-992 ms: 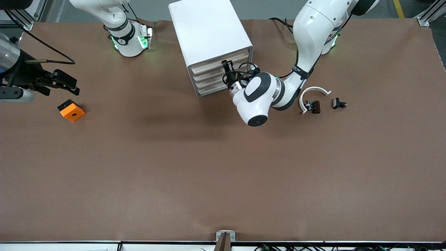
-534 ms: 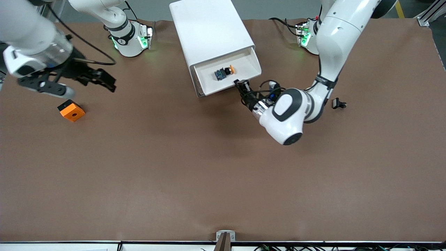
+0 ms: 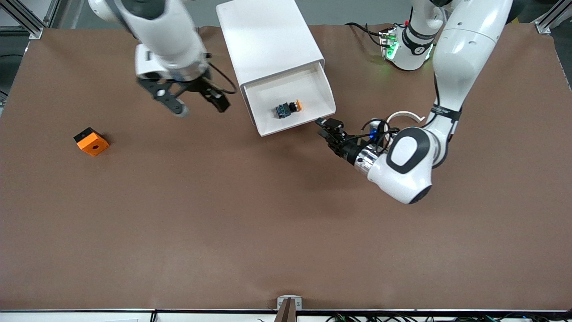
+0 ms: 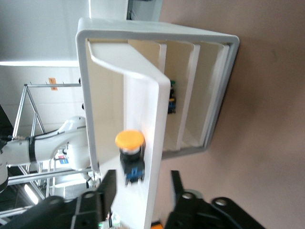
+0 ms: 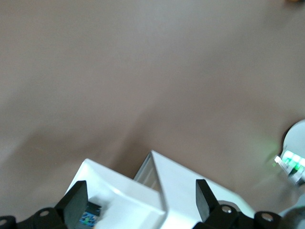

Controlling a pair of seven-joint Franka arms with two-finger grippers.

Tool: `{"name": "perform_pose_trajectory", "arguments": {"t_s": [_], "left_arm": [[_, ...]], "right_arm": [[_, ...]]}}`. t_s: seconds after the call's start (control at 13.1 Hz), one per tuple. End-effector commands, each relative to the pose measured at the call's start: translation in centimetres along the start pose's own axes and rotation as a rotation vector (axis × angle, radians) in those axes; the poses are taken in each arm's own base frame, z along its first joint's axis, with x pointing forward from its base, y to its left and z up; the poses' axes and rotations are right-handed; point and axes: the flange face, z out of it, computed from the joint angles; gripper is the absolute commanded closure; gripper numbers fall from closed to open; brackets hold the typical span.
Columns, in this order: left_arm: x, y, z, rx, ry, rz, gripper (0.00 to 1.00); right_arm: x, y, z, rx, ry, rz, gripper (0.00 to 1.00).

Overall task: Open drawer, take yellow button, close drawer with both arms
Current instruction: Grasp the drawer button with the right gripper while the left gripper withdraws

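The white cabinet [image 3: 263, 36] stands at the robots' side of the table. Its top drawer [image 3: 290, 127] is pulled out toward the front camera. In it lies the button [image 3: 289, 108], orange cap and black and blue body. My left gripper [image 3: 328, 127] hovers at the drawer's front corner toward the left arm's end, open. In the left wrist view the drawer's front wall [image 4: 155, 143] runs between the spread jaws of the left gripper [image 4: 141, 191], with the button [image 4: 129, 148] just inside. My right gripper [image 3: 199, 105] hangs open beside the cabinet; the right wrist view shows the drawer [image 5: 119, 200] and button [image 5: 88, 217] between its jaws.
An orange square block [image 3: 91, 141] with a hole lies toward the right arm's end. A white curved piece [image 3: 404, 115] lies by the left arm's forearm. A small fixture [image 3: 289, 304] sits at the table's front edge.
The drawer went from closed to pulled out. The left gripper opened off the drawer front and drew back a little. The right arm swung in from the table's end to beside the cabinet.
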Motion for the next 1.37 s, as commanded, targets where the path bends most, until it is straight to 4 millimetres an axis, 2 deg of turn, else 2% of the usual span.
{"name": "perform_pose_trajectory", "arguments": {"t_s": [0.0,0.31,0.53,0.69,0.76,0.99,1.14,1.3], "left_arm": [[0.1,-1.4,-4.2,-0.026,-0.050,0.014,0.00],[2.0,-2.5,-12.9,-0.169,-0.118,0.077,0.00],[4.7,-2.0,-18.0,-0.285,-0.122,0.187,0.00],[5.7,-2.8,-19.7,-0.377,-0.066,0.304,0.00],[6.3,-3.3,-20.4,-0.424,-0.023,0.371,0.00],[7.8,-7.4,-22.8,-0.563,0.119,0.667,0.00],[9.2,-9.6,-24.0,-0.682,0.337,0.809,0.00],[10.5,-12.4,-25.3,-0.744,0.408,0.862,0.00]], "right_arm": [[-3.5,-3.7,1.9,-0.001,0.014,0.130,0.00],[-7.1,-7.6,6.7,0.022,0.025,0.358,0.00],[-8.7,-9.8,9.7,0.044,-0.001,0.454,0.00],[-8.9,-10.9,11.2,0.060,-0.008,0.486,0.00],[-9.7,-11.1,11.9,0.053,-0.004,0.468,0.00],[-10.4,-11.3,13.4,0.028,0.003,0.450,0.00],[-11.6,-11.1,13.8,0.013,0.008,0.413,0.00],[-13.4,-10.9,14.2,0.007,0.011,0.386,0.00]]}}
